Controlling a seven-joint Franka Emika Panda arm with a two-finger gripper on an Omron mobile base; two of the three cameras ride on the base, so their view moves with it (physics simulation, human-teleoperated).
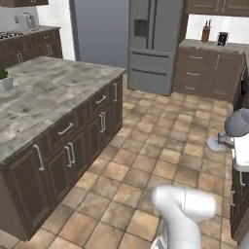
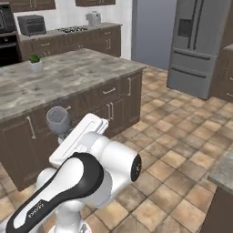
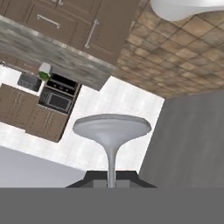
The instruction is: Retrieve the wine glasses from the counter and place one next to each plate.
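Jaws pinch the stem of a wine glass (image 3: pixel 111 131) at bottom centre of the hand view, carried mid-air at left of the right base view, presumably for transport toward a plate.

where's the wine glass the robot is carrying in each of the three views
Left base view: the wine glass is at the right edge, lying sideways, foot toward the floor tiles.
Right base view: left of centre, bowl above the white hand, before the island.
Hand view: low centre, round foot toward the camera, stem running down into the tool.
Shared landmark: the potted plant on the island.
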